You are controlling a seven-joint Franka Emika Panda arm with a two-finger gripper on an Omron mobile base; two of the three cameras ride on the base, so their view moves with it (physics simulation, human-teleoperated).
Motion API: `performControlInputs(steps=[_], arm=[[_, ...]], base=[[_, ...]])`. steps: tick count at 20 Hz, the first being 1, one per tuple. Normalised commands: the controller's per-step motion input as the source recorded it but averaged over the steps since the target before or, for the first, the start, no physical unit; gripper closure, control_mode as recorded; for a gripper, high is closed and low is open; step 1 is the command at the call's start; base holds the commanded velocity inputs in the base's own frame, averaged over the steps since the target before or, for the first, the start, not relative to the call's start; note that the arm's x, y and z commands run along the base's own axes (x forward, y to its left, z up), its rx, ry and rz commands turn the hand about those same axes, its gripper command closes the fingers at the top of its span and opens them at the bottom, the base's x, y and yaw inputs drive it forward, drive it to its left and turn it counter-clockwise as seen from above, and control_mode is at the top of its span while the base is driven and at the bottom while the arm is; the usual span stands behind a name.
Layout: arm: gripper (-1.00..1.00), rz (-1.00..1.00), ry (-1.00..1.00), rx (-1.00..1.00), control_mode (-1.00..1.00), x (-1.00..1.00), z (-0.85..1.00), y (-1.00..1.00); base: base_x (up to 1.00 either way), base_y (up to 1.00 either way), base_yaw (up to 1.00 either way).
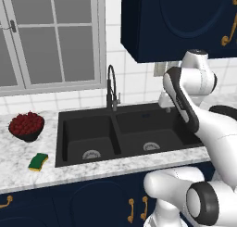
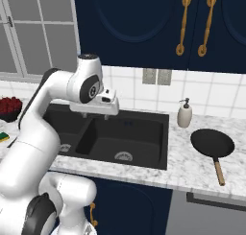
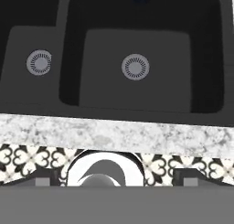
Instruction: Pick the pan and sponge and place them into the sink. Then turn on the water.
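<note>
The arm's white base rises nearest. Left to right: the yellow-green sponge (image 1: 38, 161) lies on the counter (image 1: 28, 175); the matte black double-basin sink (image 1: 125, 133) follows; the round black pan (image 2: 212, 143) rests on the right counter. The gripper (image 2: 96, 115) hovers above the sink, spread undeterminable.

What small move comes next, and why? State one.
Probably swing the end effector right toward the pan. It hovers above the sink holding nothing, both basins are bare, and the pan lies on the counter right of the sink, the sponge left of it.
</note>
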Motion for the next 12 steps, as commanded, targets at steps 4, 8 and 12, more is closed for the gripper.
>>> performControlInputs(steps=[4, 8, 12], arm=[[-1.00, 0.00, 0.19, 0.00, -1.00, -0.12, -0.40, -1.00], [-1.00, 0.00, 0.24, 0.00, -1.00, 0.00, -0.43, -1.00], [-1.00, 0.00, 0.13, 0.00, -1.00, -0.01, -0.30, -1.00]], base=[[0.00, 0.00, 0.00], [0.00, 0.00, 0.00], [0.00, 0.00, 0.00]])
